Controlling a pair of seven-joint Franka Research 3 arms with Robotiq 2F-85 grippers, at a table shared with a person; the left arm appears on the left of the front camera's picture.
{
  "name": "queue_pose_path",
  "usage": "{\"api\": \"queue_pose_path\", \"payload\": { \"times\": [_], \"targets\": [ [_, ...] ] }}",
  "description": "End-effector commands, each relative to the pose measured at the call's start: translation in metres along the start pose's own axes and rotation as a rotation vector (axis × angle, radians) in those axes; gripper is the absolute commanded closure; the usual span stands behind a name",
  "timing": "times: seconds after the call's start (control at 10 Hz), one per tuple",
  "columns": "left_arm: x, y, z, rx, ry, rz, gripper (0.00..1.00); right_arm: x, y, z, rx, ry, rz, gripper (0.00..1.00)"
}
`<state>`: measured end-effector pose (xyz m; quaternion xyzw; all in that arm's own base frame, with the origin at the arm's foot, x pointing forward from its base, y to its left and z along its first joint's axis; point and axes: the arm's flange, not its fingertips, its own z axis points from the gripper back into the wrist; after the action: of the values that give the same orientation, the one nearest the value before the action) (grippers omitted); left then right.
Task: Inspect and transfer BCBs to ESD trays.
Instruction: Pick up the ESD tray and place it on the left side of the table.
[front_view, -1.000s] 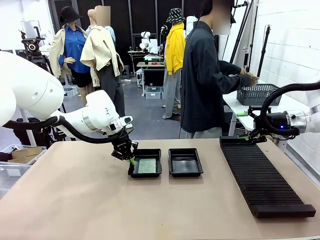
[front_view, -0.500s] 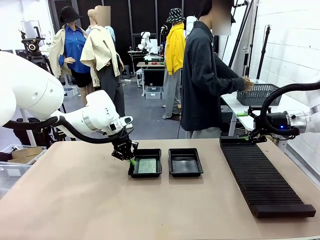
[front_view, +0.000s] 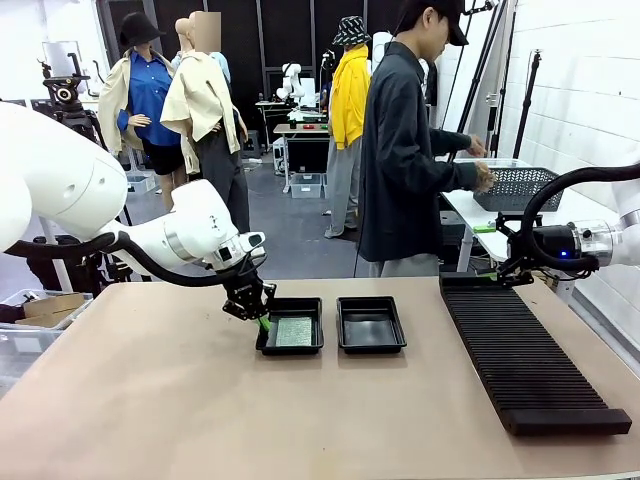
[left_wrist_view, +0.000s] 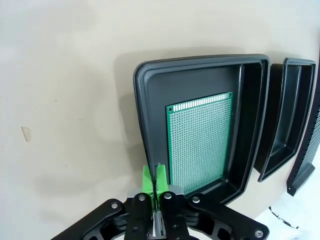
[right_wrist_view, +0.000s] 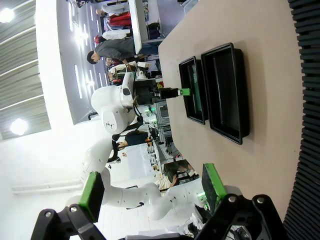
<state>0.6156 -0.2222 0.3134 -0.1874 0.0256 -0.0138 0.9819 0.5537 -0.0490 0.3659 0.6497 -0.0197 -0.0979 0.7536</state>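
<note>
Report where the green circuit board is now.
In the front view the BCB lies flat in the left ESD tray, next to the empty tray on its right, with the shut left gripper gripping its left rim.

left pincer (left_wrist_view: 154, 175): closed tight, tilted down | right pincer (right_wrist_view: 152, 192): spread wide, held level

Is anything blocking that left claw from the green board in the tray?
Just the left tray's raised rim, pinched in the shut left gripper; the board lies flat on the tray floor right past it.
</note>
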Motion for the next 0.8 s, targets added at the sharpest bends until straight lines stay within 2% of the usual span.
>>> {"api": "queue_pose_path", "payload": {
  "times": [0.0,0.7],
  "targets": [
    [-0.019,0.015,0.017,0.029,-0.005,-0.007,1.00,-0.001,0.001,0.000,-0.006,-0.007,0.000,0.00],
    [-0.062,0.078,0.056,0.085,-0.018,0.022,1.00,-0.001,0.001,0.000,-0.006,-0.007,0.000,0.00]
  ]
}}
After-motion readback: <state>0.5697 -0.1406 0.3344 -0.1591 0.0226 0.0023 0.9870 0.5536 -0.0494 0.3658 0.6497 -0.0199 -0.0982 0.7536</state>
